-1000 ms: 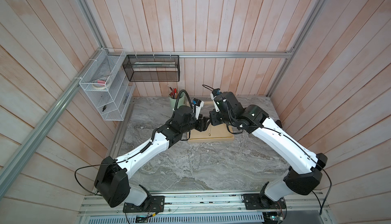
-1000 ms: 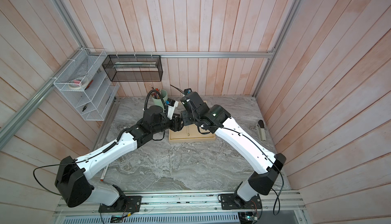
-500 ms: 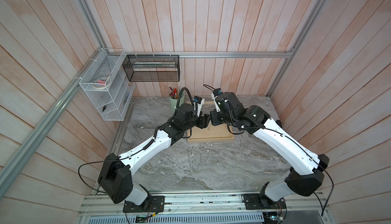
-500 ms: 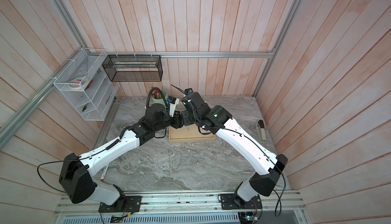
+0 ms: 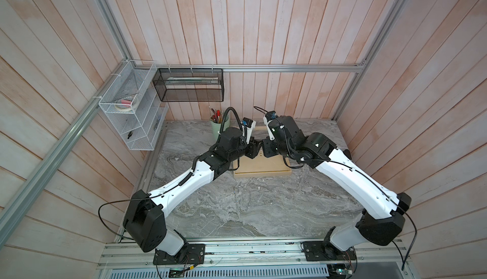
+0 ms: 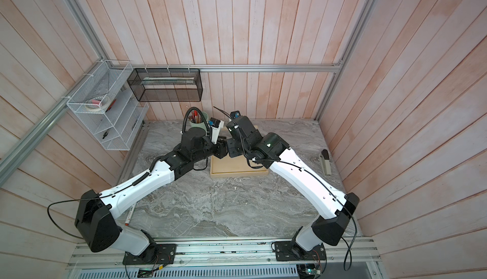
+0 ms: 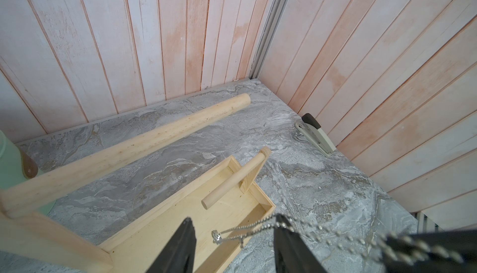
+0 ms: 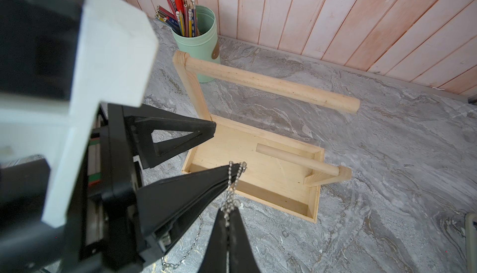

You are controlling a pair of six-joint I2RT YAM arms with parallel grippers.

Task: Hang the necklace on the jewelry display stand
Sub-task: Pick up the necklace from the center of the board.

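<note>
Ref. landmark: jewelry display stand (image 8: 271,181), light unfinished wood, rectangular rimmed tray base, two posts, two horizontal dowels (tall one at one end, short one at the other). It stands upright on the grey veined marble-look tabletop (image 8: 374,207).

Item 1, necklace (image 8: 231,202): thin silvery metal chain. Pos.: in the air above the stand's front tray corner at the tall-post end, strung btwn the two grippers. It is apart from both dowels, so not yet hung. A slack length drops below the grippers, in front of the stand. Cannot tell whether it reaches the tabletop.

Item 2, right gripper (image 8: 228,211): black jaws pressed together w/ the chain pinched at the tips.

Item 3, left gripper (image 7: 233,218): jaws apart, nothing clamped btwn them. The chain is draped over the tip of one finger (image 7: 286,238), and its free end dangles in the gap, over the tray.

In both top views the two gripper heads sit nearly touching over the stand's tall-post end. Fingertips and chain are too small to make out there.

Other obs.: mint-green cylindrical pen cup (image 8: 201,42) w/ pencils, just behind the stand's tall post. Beige stapler w/ black end (image 7: 316,137) lies on the tabletop well beyond the stand's short-post end, by the side wall.
</note>
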